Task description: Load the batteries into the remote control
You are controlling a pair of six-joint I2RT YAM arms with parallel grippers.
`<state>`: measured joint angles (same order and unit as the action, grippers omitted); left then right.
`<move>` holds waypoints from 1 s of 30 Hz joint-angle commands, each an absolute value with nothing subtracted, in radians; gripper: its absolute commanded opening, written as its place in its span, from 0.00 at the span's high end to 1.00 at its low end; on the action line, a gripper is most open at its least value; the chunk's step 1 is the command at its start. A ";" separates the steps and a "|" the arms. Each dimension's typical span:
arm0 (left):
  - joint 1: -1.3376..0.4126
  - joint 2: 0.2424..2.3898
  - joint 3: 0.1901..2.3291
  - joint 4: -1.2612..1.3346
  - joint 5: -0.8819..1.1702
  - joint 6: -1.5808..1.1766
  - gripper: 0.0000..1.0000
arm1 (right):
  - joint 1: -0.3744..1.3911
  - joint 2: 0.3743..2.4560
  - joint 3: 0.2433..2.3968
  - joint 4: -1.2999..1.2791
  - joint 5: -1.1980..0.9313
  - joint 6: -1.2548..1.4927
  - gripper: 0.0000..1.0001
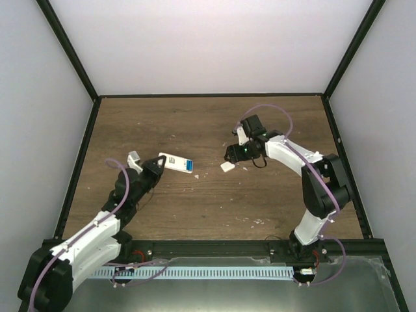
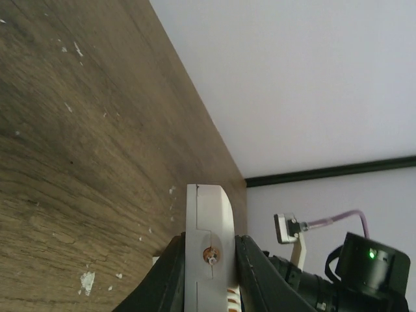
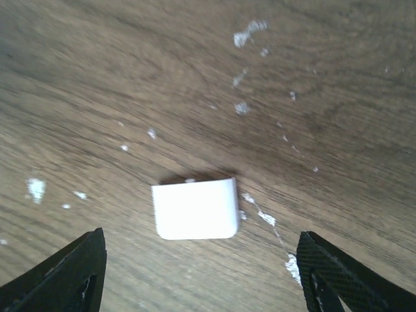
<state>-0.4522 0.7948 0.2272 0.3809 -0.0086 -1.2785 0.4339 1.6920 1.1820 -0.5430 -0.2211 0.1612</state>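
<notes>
My left gripper (image 1: 159, 163) is shut on the white remote control (image 1: 175, 162) and holds it by one end; the other end points right and shows a blue patch. In the left wrist view the remote (image 2: 208, 211) stands edge-on between the black fingers (image 2: 170, 273), with a small metal contact showing in its end face. My right gripper (image 1: 231, 155) is open just above a small white rectangular cover piece (image 1: 226, 166). In the right wrist view that piece (image 3: 195, 209) lies flat on the wood between my spread gripper (image 3: 200, 260) tips. No loose blue batteries are in view.
The wooden table (image 1: 195, 208) carries scattered pale whitish specks (image 3: 247, 34). Black frame rails and white walls (image 1: 208, 45) bound it at the back and both sides. The right arm (image 2: 370, 266) shows in the left wrist view past the remote.
</notes>
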 commanded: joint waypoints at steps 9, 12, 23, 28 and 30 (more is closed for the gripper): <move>-0.365 1.055 0.310 0.564 0.319 -1.126 1.00 | 0.480 1.762 1.135 -0.463 -0.192 0.025 0.27; -0.359 1.114 0.323 0.585 0.375 -1.098 1.00 | 0.502 1.784 1.141 -0.466 -0.182 0.003 0.27; -0.359 1.241 0.308 0.680 0.447 -1.041 1.00 | 0.540 1.847 1.149 -0.466 -0.086 -0.006 0.25; -0.359 1.322 0.290 0.787 0.488 -1.062 1.00 | 0.551 1.868 1.146 -0.459 -0.065 -0.020 0.27; -0.359 1.352 0.276 0.842 0.495 -1.073 1.00 | 0.556 1.871 1.138 -0.454 -0.061 -0.028 0.31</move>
<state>-0.3634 1.3064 0.2932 0.6849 0.4507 -1.0672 0.5411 1.8519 1.1378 -0.4690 -0.0895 -0.0036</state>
